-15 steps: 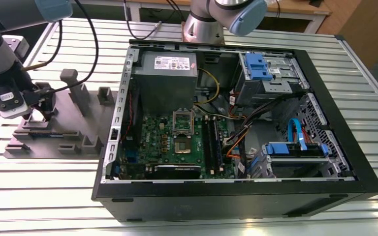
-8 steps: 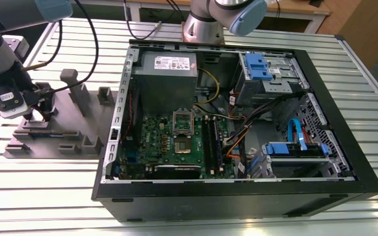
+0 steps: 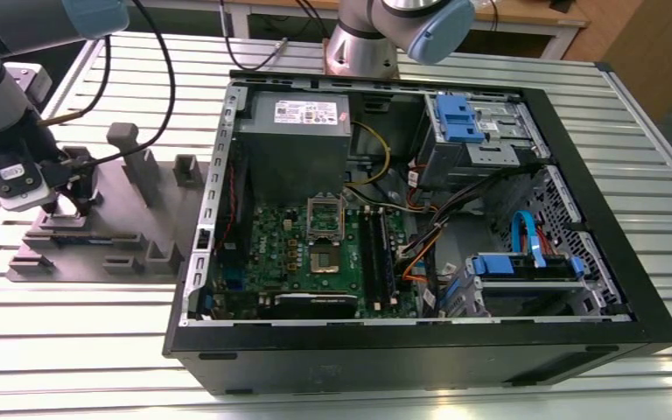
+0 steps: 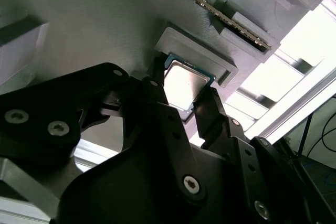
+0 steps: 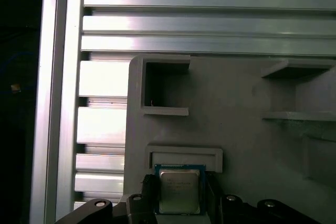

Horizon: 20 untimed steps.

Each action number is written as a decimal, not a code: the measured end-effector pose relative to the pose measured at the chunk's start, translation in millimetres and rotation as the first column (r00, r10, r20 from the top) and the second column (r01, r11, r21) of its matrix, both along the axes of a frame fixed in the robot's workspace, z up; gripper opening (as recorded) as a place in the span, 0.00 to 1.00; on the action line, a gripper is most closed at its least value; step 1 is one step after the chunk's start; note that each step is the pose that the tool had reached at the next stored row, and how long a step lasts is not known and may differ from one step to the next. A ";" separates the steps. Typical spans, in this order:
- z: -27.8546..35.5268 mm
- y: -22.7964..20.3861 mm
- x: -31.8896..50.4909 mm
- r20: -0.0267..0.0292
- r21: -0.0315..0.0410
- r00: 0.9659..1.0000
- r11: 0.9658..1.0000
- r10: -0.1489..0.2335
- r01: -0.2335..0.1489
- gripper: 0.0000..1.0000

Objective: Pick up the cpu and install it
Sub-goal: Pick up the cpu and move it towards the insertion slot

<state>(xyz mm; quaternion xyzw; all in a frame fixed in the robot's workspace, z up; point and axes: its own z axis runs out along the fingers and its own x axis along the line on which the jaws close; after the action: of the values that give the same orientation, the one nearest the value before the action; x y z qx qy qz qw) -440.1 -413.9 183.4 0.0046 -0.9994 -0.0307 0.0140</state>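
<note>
Gripper fingers clamp the cpu by two opposite edges, just beside the raised lip of the grey fixture. Thin edge contact may allow slip or tilt, misaligning the cpu at installation.

**Cpu at its holder pocket, not yet installed**

Small flat square chip w/ shiny silver-grey metal lid, thin darker blue-green rim showing around it. Lid faces up, chip roughly level w/ the grey holder plate. One edge sits right at the raised U-shaped pocket frame near the plate's edge. In the second wrist view the cpu glares bright. Two opposite edges sit btw the fingers of the gripper, which appear to press on them.
</note>
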 end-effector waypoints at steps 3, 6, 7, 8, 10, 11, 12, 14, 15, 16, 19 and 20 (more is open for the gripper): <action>2.4 0.0 -0.1 0.000 0.000 1.000 1.000 0.000 0.000 0.47; 5.1 0.0 -0.1 0.000 0.000 1.000 1.000 0.000 0.000 0.47; 6.0 0.0 -0.1 0.000 0.000 1.000 1.000 0.000 0.000 0.47; 7.0 0.0 -0.1 0.000 0.000 1.000 1.000 0.000 0.000 0.47; 9.0 0.0 -0.1 0.000 0.000 1.000 1.000 0.000 0.000 0.47; 10.0 0.0 -0.1 0.000 0.000 1.000 1.000 0.000 0.000 0.47; 10.7 0.0 -0.1 0.000 0.000 1.000 1.000 0.000 0.000 0.47; 12.3 0.0 -0.1 0.000 0.000 1.000 1.000 0.000 0.000 0.47; 13.1 0.0 -0.1 0.000 0.000 1.000 1.000 0.000 0.000 0.47; 13.8 0.0 -0.1 0.000 0.000 1.000 1.000 0.000 0.000 0.47; 14.2 0.0 0.0 0.000 0.000 1.000 1.000 0.000 0.000 0.47; 14.4 0.0 -0.1 0.000 0.000 1.000 1.000 0.000 0.000 0.47</action>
<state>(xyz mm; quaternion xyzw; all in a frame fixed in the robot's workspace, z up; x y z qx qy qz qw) -440.2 -414.0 197.7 0.0046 -0.9994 -0.0306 0.0141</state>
